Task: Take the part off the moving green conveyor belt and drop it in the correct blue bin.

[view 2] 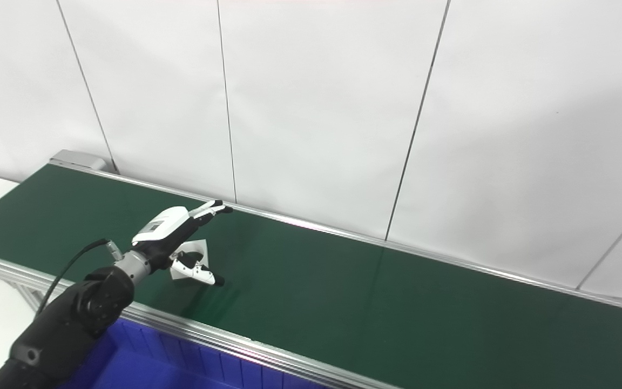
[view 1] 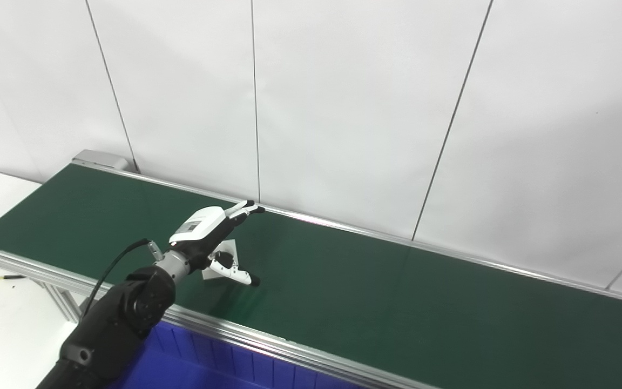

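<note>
white wall panels back the green conveyor belt [view 1: 376, 292]. fingers [view 1: 243, 208] and thumb spread apart over the flat white part [view 1: 228, 249] on the belt, left hand [view 1: 211, 237] poised to catch it; blue bin [view 1: 192, 362] waits just below.

Partly hidden and cropped

Your left hand [view 1: 211, 237] covers much of the pale part [view 1: 228, 253]; the blue bin [view 1: 208, 362] and conveyor belt [view 1: 451, 302] run off frame.

- Conveyor belt [view 1: 376, 292]: dark green, smooth, slight sheen.
- Belt frame [view 1: 268, 337]: brushed, pale metal.
- Blue bin [view 1: 192, 367]: ribbed, glossy plastic.
- Left hand [view 1: 208, 232]: glossy white shell, matt black fingertips [view 1: 246, 208].
</note>
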Controlling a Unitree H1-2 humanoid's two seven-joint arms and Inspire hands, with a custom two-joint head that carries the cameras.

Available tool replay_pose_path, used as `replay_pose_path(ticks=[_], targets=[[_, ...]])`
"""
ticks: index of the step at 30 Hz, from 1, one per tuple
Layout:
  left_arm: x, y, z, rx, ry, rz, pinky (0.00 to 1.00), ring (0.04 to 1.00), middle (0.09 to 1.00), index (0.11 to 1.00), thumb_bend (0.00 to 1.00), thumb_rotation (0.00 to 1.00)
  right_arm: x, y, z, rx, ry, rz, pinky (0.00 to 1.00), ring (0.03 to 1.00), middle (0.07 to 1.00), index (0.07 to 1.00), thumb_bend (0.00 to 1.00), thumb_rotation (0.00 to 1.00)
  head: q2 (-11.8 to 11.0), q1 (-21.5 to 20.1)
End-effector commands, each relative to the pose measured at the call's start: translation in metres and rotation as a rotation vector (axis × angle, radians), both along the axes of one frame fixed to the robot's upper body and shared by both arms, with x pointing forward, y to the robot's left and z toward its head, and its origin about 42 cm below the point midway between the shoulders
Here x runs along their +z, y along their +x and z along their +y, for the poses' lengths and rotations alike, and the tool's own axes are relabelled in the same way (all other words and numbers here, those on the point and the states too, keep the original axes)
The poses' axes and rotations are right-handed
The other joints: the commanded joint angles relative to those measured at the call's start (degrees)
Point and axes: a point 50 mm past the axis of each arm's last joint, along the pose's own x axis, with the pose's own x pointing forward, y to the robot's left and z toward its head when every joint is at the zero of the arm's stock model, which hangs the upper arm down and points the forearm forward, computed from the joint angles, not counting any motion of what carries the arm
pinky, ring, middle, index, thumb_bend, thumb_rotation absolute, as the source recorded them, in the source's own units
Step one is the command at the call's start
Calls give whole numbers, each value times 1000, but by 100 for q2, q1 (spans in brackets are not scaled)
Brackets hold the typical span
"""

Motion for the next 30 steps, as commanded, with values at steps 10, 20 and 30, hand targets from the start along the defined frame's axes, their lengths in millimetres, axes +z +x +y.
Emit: replay_pose_path(ticks=[10,20,30], targets=[[22,22,5,26,131,-52,975,989,1000,918,797,245,13,7,1,0,31,-75,599,721,781,822,638,219,-34,98],[17,26,15,45,206,2,987,1000,1000,903,809,232,12,7,0,0,30,-79,607,731,787,823,636,222,-41,135],[7,29,11,47,258,31,960,970,1000,874,741,77,14,5,0,-8,33,-72,607,728,785,825,634,237,4,136]])
